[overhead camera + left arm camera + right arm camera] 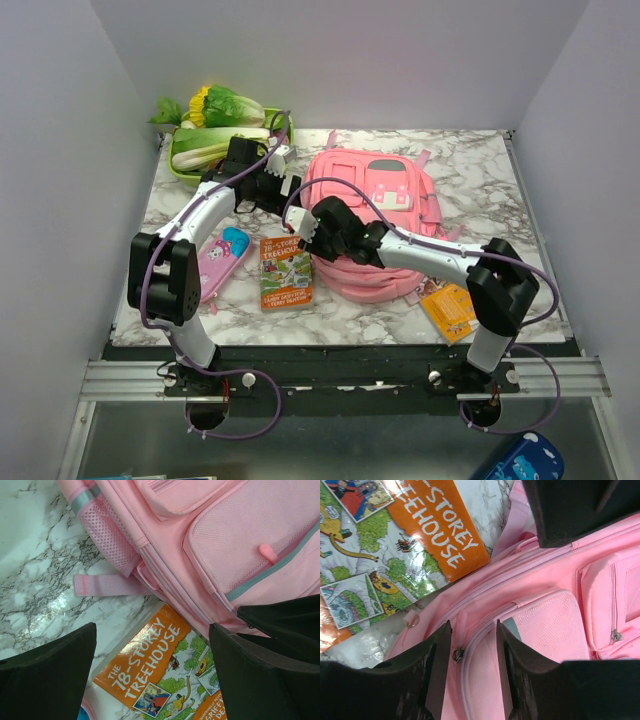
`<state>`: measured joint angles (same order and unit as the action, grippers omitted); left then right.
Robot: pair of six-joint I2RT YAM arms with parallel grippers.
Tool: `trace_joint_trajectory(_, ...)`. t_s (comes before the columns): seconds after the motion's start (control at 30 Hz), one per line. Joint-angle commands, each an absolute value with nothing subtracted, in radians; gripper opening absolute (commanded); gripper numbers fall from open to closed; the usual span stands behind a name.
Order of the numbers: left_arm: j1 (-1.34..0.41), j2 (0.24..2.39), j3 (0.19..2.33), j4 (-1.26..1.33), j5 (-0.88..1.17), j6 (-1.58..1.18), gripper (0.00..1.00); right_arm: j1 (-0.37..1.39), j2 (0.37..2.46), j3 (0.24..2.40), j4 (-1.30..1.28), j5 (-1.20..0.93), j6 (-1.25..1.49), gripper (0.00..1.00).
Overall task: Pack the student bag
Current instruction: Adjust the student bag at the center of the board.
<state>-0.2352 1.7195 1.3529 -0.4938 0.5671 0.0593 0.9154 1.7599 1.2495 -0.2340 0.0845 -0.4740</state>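
So, from the top camera, the big soft pink fabric student bag (420,215) lies flat on the white-and-grey marble table (500,190), a bit right of the middle. The left gripper (283,188) hangs by the bag's upper left edge. The right gripper (312,232) sits at the bag's lower left side. Just left of the bag lies a flat orange-and-green paperback book (285,272). Left of that is a small pink-and-blue pencil case (222,258). A small flat orange packet (450,310) lies near the bag's bottom right corner, by the right arm. At the back left corner is a green tray (180,170) holding leafy green vegetables (215,140).

Next, the left wrist camera. The left gripper (152,627) is spread very wide, with nothing held between its 2 black fingers (50,675). Under it are the book (155,675), with "78-Storey Treehouse" on its cover, and the bag (240,540) with its mesh pockets. A flat pink strap (107,585) lies on the table (35,555).

Last, the right wrist camera. The right gripper (472,625) is low over the bag (545,625). Its 2 fingers (437,670) are partly apart, 1 on each side of a pink zip line. A small metal zip pull (457,654) sits in the gap, close to 1 finger, and it is not squeezed between them. The book (395,545) lies right beside the bag.
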Motion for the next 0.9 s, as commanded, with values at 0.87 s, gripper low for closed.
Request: trace_joint_trajectory(0.87,-0.219,1.709,1.353,-0.469,0.575,0.035,0.99,0.942,1.898,1.341,-0.437,0.121,-0.532,0.64)
